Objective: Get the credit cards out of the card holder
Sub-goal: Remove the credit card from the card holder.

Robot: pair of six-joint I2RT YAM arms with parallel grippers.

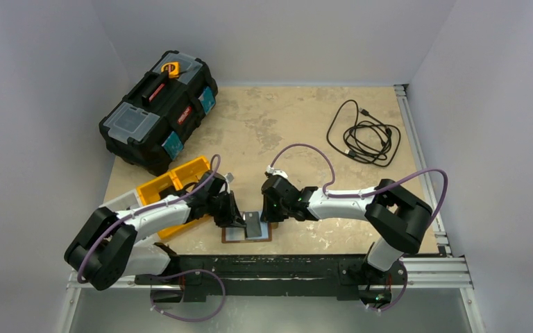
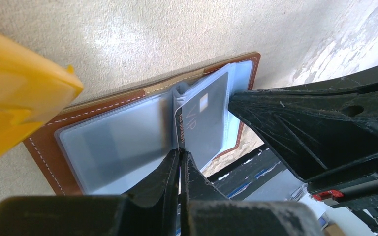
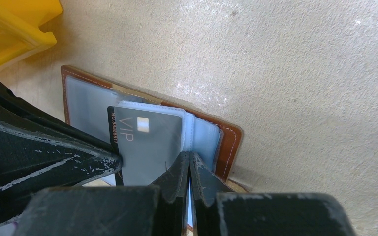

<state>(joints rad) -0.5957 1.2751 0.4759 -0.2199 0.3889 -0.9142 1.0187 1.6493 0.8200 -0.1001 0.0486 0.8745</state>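
Presently the card holder [image 1: 232,239] lies open at the table's [image 1: 305,132] near edge, the right gripper [image 3: 189,164] pinched shut on a clear sleeve [image 3: 203,135], evidently to steady it, while the left gripper [image 2: 179,160] clamps the VIP card [image 3: 147,140] edge for extraction.

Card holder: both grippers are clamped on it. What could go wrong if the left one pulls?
1. The left gripper pinches only the edge of the card, perhaps the sleeves too: it could slip, or the card could stay stuck.
2. The right gripper grips just thin sleeves, so the card holder may lift or drag to the left.
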